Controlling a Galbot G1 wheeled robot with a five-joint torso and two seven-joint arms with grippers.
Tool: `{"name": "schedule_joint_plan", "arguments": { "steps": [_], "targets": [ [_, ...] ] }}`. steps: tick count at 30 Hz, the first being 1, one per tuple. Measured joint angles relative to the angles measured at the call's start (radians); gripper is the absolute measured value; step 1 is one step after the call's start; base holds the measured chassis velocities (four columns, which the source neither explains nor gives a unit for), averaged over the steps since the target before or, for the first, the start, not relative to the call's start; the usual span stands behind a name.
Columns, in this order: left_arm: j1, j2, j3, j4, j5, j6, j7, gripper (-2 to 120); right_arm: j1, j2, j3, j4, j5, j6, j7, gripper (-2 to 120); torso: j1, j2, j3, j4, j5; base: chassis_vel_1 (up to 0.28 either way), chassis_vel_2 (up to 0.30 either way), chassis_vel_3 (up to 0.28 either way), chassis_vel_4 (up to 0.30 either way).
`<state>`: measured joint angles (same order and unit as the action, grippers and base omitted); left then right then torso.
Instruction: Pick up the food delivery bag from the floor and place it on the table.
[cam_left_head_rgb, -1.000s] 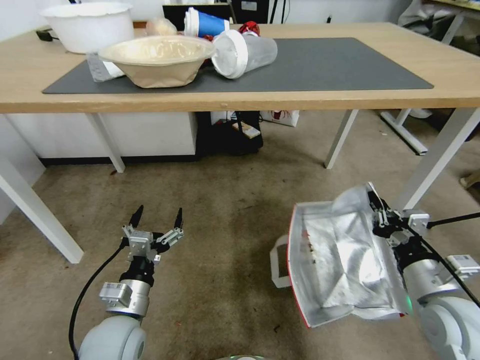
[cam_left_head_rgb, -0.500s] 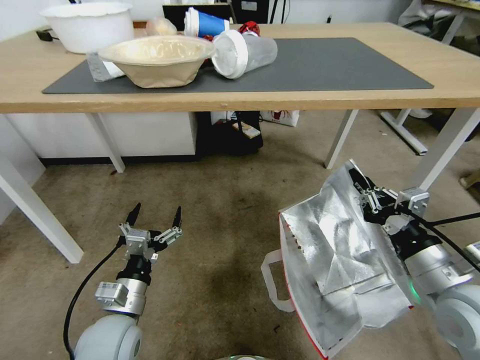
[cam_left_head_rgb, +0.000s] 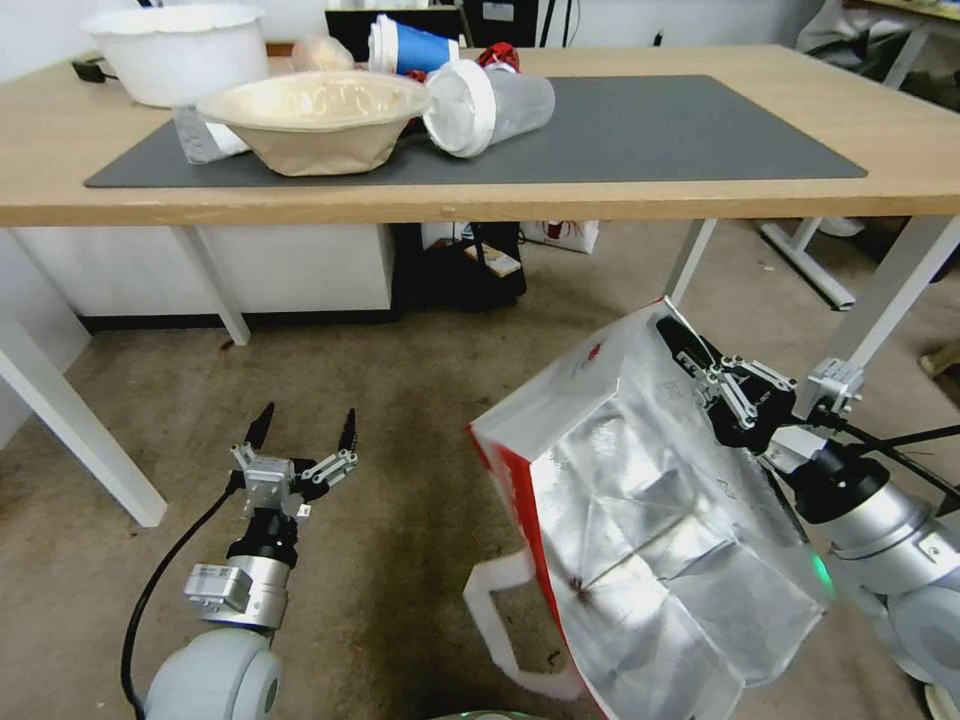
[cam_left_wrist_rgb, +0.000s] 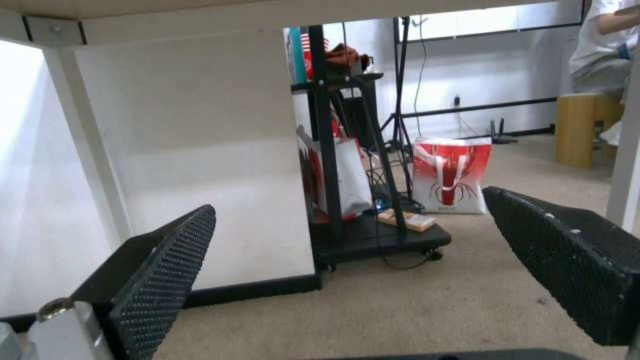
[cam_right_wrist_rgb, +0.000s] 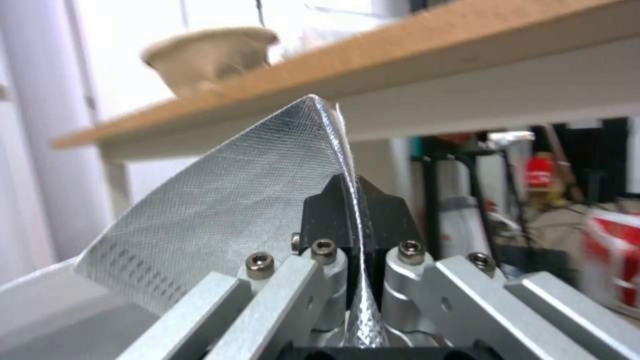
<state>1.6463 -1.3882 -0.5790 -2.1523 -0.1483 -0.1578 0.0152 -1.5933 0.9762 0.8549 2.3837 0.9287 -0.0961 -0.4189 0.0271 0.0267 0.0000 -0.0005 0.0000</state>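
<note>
We cannot see the lower corner of the food delivery bag (cam_left_head_rgb: 640, 520): the head view's bottom edge cuts it off, and its white handle (cam_left_head_rgb: 500, 620) runs down to that same edge. The right gripper (cam_left_head_rgb: 690, 355) covers the strip of bag rim pinched between its jaws, and the arm behind it hides the bag's far side. Past the bag, the worktop (cam_left_head_rgb: 600, 200) is cropped at both sides. In the right wrist view the right side beyond the bag's foil (cam_right_wrist_rgb: 247, 200) is blurred, so we cannot make out the red and white shapes there. In the left wrist view a person (cam_left_wrist_rgb: 603, 45) is cut off at the frame edge
</note>
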Motion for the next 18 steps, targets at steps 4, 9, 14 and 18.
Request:
{"name": "schedule_joint_plan", "arguments": {
  "steps": [4,9,14,18],
  "targets": [
    [0.0,-0.002,-0.001,-0.001,0.013,-0.002,-0.007,100,0.008,-0.012,-0.006,-0.013,0.081,0.016,-0.048,0,0.0,0.0,0.0,0.0,0.0001,0.0,0.0,0.0,0.0],
    [0.001,-0.004,0.0,-0.002,0.017,-0.003,-0.011,100,0.017,-0.029,-0.007,-0.029,0.213,0.021,-0.16,0,0.0,0.0,0.0,0.0,0.0,0.0,0.0,0.0,0.0],
    [0.0,-0.005,0.002,-0.005,0.018,0.0,-0.011,100,0.021,-0.035,-0.007,-0.034,0.314,-0.006,-0.242,0,0.0,0.0,0.0,0.0,0.0,0.0,0.0,0.0,0.0],
    [0.003,-0.003,0.001,-0.008,0.014,0.004,-0.009,100,0.03,-0.038,-0.007,-0.038,0.372,-0.03,-0.275,0,0.0,0.0,0.0,0.0,0.0,0.0,0.0,0.0,0.0]
  ]
}}
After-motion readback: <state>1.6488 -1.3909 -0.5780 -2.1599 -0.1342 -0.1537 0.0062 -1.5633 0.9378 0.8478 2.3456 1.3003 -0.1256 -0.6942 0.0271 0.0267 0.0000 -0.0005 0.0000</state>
